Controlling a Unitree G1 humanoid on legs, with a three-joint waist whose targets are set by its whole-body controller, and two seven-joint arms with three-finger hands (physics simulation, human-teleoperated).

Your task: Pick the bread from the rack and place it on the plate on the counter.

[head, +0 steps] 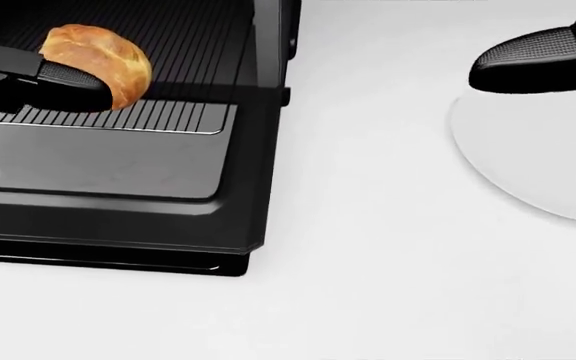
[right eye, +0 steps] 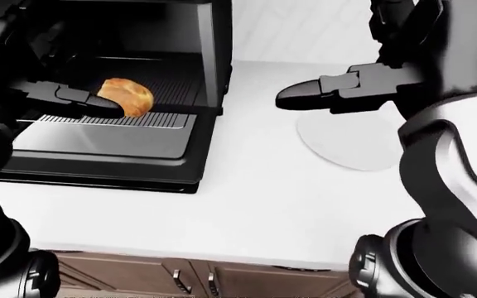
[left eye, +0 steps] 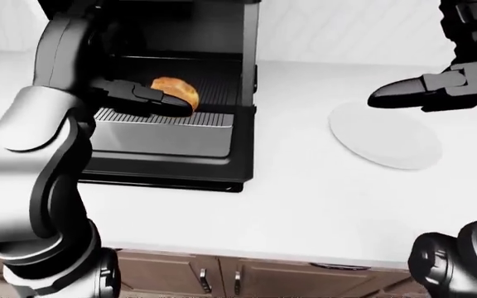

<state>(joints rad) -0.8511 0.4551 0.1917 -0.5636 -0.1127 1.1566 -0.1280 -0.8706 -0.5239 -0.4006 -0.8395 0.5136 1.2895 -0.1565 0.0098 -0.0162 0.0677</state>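
A round golden bread roll [head: 113,56] lies on the ribbed black rack [head: 193,45] inside the open black oven, at the head view's upper left. My left hand [head: 88,84] reaches in from the left, its open fingers [left eye: 152,99] lying across the roll's near side, not closed round it. A flat white plate [head: 538,161] sits on the white counter at the right. My right hand [head: 528,60] hovers open and empty over the plate's upper edge, fingers pointing left.
The oven's door [head: 98,161] is folded down flat onto the white counter [head: 368,240], below the rack. The oven's right wall [left eye: 247,56] stands between rack and plate. Brown cabinet doors [left eye: 222,273] show under the counter's edge.
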